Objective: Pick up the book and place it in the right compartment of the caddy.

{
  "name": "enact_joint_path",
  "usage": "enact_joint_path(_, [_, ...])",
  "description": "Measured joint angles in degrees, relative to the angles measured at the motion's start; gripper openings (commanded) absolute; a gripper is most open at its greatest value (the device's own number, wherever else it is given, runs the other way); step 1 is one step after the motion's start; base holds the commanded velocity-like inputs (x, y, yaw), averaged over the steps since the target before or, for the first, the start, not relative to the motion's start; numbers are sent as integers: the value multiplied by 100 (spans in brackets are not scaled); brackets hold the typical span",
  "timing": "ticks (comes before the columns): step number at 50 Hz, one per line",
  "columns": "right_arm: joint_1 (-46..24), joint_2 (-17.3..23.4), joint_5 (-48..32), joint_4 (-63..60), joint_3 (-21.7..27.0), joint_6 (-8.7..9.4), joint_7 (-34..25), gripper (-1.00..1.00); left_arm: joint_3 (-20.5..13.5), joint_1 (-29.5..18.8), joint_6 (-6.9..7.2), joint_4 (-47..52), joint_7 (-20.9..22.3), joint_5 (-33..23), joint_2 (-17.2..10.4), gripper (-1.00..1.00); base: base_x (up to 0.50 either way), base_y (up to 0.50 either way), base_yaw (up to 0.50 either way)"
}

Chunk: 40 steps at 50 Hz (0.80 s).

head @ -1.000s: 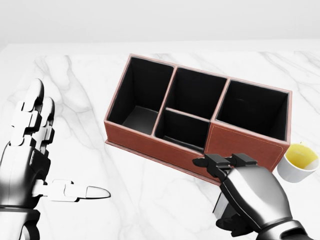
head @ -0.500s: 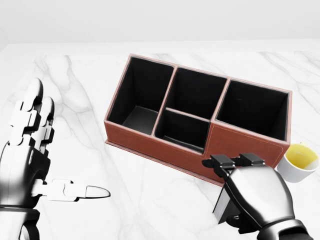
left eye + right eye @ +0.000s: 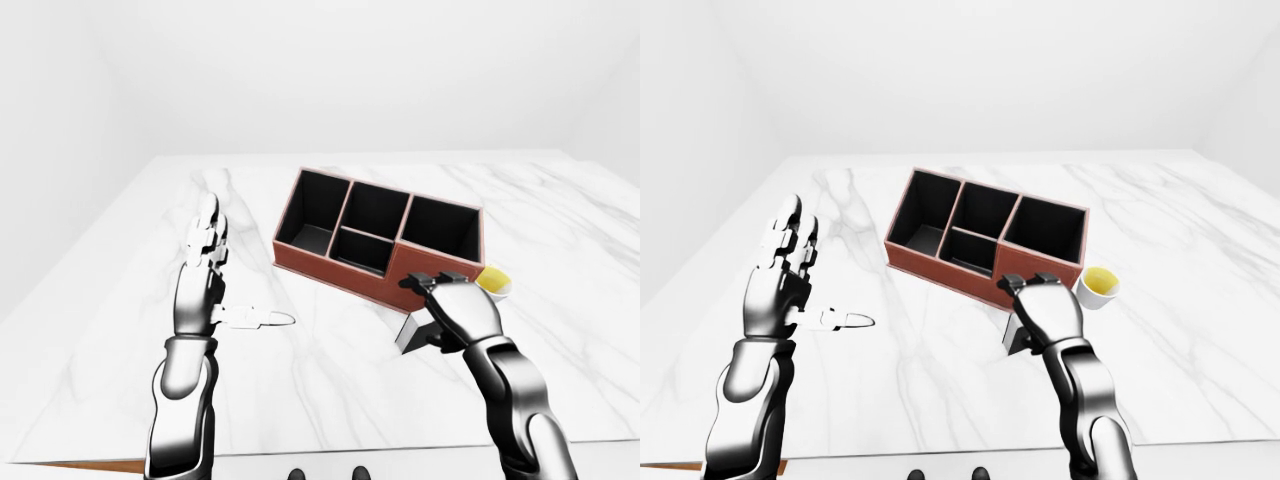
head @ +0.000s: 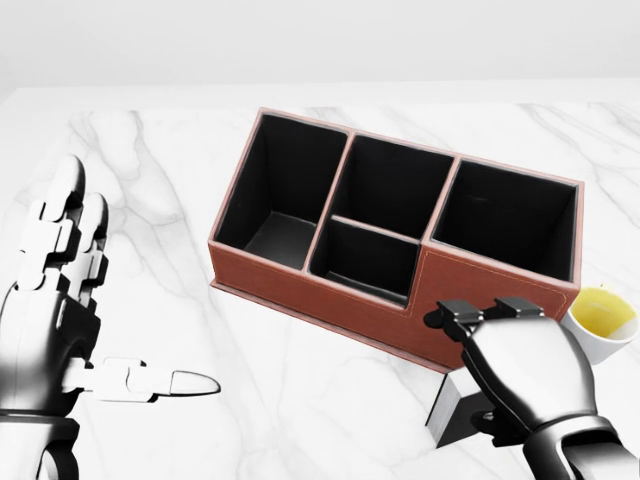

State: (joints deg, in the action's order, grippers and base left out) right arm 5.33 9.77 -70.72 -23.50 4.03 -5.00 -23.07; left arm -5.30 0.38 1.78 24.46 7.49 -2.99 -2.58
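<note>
- The right hand is curled over a dark book just in front of the caddy's right end, fingers wrapped round its top; the book stands tilted, its lower edge close to the marble worktop.
- The left hand hovers over the worktop's left side, fingers spread and straight, thumb pointing right, gripping nothing.
- The brown caddy sits mid-worktop, just beyond the book, all compartments empty.
- A small cup stands beside the caddy's right end.

Reddish-brown caddy, seemingly grey book
</note>
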Motion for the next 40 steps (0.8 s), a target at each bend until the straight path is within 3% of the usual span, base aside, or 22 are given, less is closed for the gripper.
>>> enact_joint_path(40, [-235, 206, -644, 941, -161, 0, 518, 18, -28, -48, 20, 20, -58, 27, -9, 100, 0, 0, 0])
